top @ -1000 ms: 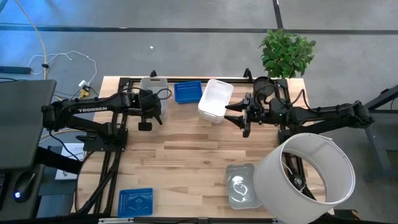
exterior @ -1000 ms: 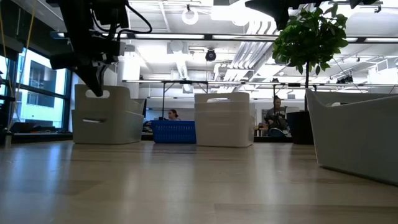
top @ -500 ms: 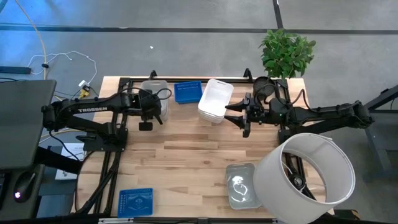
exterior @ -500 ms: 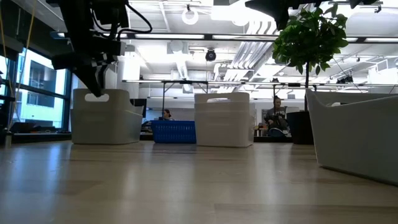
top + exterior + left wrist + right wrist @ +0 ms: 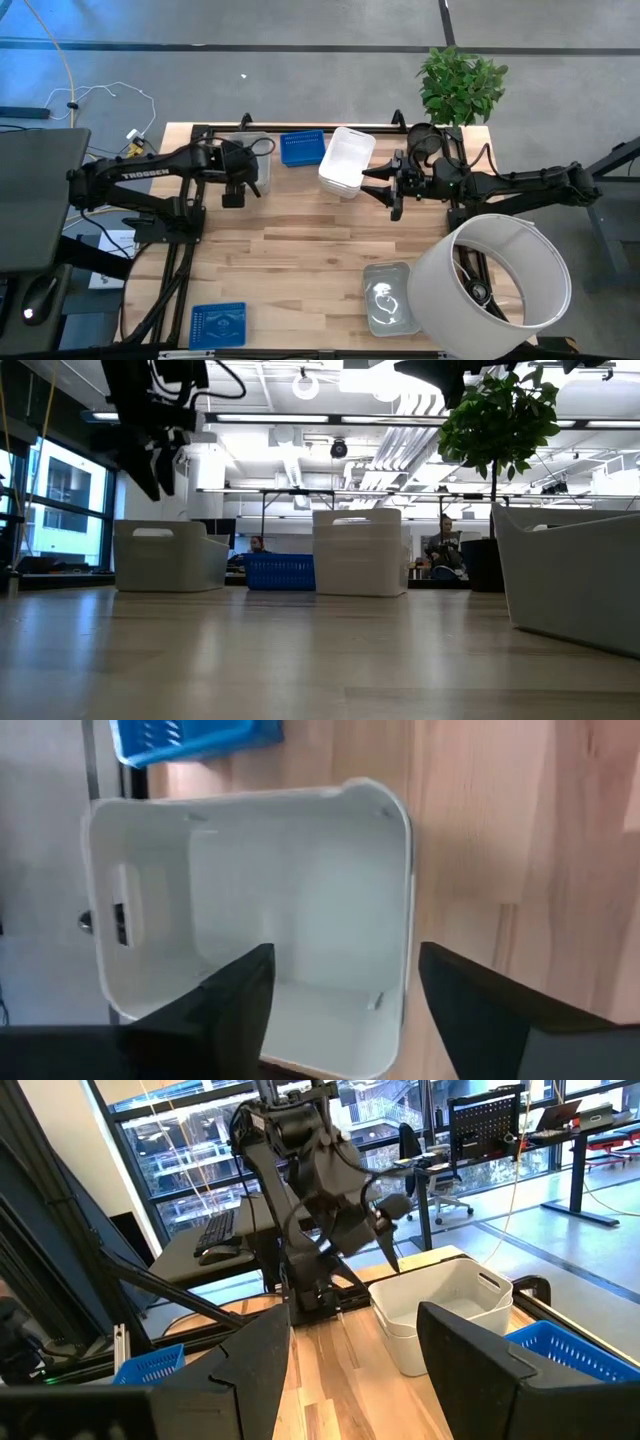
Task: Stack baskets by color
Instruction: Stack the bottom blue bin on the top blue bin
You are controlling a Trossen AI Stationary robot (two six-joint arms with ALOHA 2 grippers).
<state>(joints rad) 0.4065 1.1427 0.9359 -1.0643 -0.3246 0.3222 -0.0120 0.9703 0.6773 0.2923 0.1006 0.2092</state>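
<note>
A translucent grey basket (image 5: 247, 148) stands at the table's far left, nested in another of its kind (image 5: 445, 1315). My left gripper (image 5: 238, 182) hangs open just above its near end, and its fingers (image 5: 240, 1005) touch nothing. In the low view the gripper (image 5: 150, 465) is clear of the basket's rim (image 5: 168, 552). A blue basket (image 5: 302, 147) and a white basket (image 5: 346, 160) stand along the far edge. My right gripper (image 5: 370, 180) waits open and level beside the white basket. Another grey basket (image 5: 388, 297) and a blue one (image 5: 217, 325) stand near the front edge.
A large white cylinder (image 5: 490, 285) lies at the near right, partly over the grey basket there. A potted plant (image 5: 460, 85) stands at the far right corner. Bare wood (image 5: 300, 250) fills the table's middle. People sit in the room behind (image 5: 445, 550).
My left gripper has opened and let go of the grey basket, then risen a little. The basket has sunk down into the one beneath it and now stands lower.
</note>
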